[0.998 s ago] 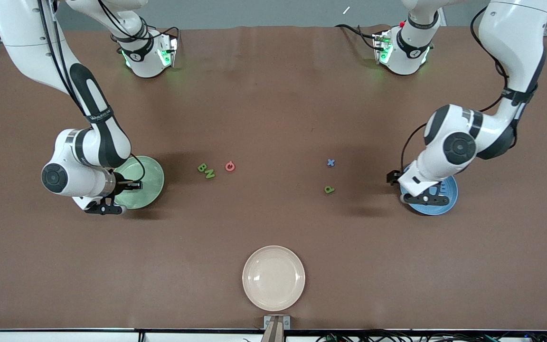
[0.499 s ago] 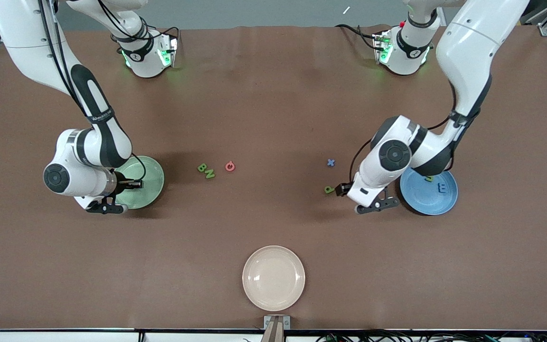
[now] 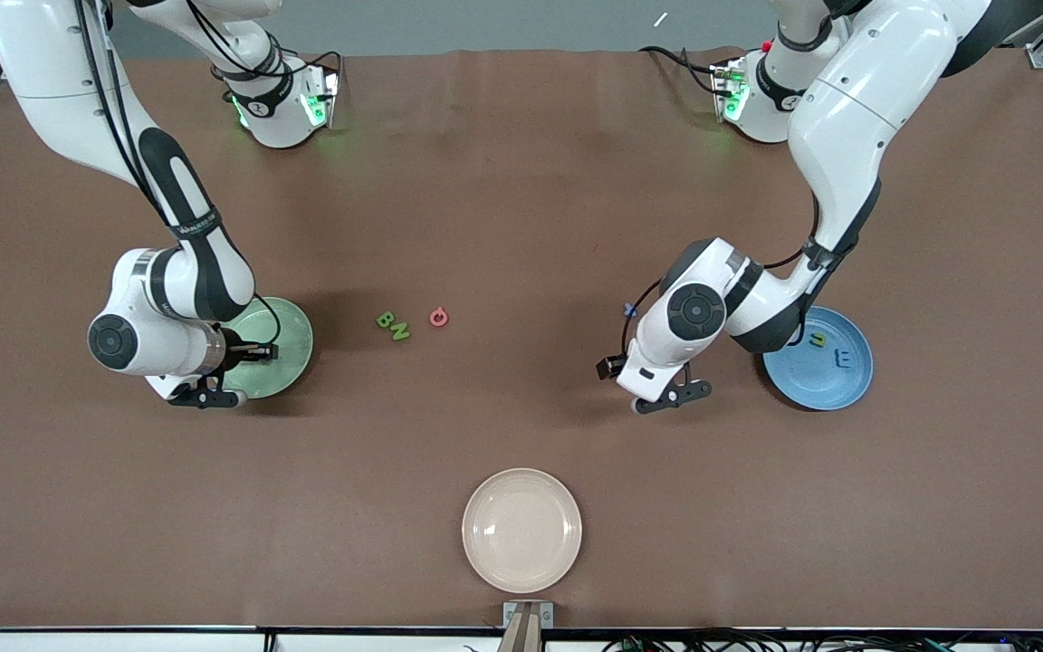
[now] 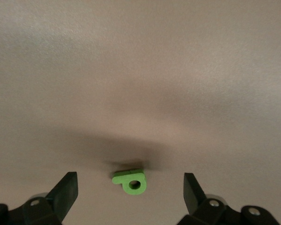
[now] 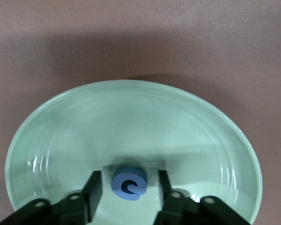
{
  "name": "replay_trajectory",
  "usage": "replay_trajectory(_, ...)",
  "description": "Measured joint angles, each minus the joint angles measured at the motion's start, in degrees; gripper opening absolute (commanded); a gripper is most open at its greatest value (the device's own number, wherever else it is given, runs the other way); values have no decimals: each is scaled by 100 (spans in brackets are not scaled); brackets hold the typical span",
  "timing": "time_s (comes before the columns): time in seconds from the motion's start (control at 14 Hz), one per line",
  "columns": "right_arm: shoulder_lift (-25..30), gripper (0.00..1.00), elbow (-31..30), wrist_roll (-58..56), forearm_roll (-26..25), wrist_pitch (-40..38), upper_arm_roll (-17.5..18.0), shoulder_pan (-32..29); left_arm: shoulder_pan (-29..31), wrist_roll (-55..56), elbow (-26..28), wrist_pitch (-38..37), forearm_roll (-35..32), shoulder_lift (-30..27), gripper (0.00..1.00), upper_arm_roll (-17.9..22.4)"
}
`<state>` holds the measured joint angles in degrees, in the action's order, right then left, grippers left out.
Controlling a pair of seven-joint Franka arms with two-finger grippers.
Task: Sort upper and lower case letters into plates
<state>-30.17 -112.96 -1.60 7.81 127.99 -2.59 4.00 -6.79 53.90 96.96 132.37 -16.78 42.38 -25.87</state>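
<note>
My right gripper (image 5: 129,176) is low in the mint green plate (image 5: 131,117), open, and a blue letter (image 5: 129,183) lies on the plate between its fingers with a gap on each side. In the front view that gripper (image 3: 254,350) is over the same plate (image 3: 291,340). My left gripper (image 4: 129,175) stands wide open over a green letter p (image 4: 131,183) on the table. The left hand (image 3: 617,367) hides that letter in the front view. The blue plate (image 3: 802,380) holds a green letter (image 3: 818,340) and a blue letter (image 3: 844,359).
Green letters B (image 3: 385,319) and N (image 3: 401,331) and a red letter (image 3: 438,316) lie mid-table. A blue x (image 3: 629,310) peeks out beside the left arm. A cream plate (image 3: 521,530) sits near the front camera's edge.
The left arm has swung from over the blue plate toward the table's middle, to over the green p. The right arm has stayed over the mint plate.
</note>
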Motion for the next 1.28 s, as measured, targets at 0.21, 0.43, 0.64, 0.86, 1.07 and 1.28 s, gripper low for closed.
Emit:
replay_trajectory(0.21, 24, 100, 543, 40, 6, -947, 42, 10, -268, 1, -11, 0, 0, 20, 89, 292)
replay_trajectory(0.43, 97, 100, 1099, 640, 22, -1665, 142, 72, -316, 5, -12, -1, 0, 40, 79, 323)
replay_trajectory(0.64, 106, 100, 1201, 2132, 28, -1669, 201, 585, -316, 6, -18, -2, 0, 58, 74, 328)
replay_trajectory(0.86, 106, 100, 1377, 3686, 28, -1563, 214, 1157, -320, 6, -18, -2, 0, 84, 69, 330)
replay_trajectory(1.07, 106, 100, 1490, 4660, 26, -1365, 213, 1420, -340, 6, -18, -3, 0, 98, 69, 330)
replay_trajectory(1.28, 101, 100, 1542, 4800, 16, -1332, 92, 1248, -366, 6, -19, -6, 0, 100, 68, 330)
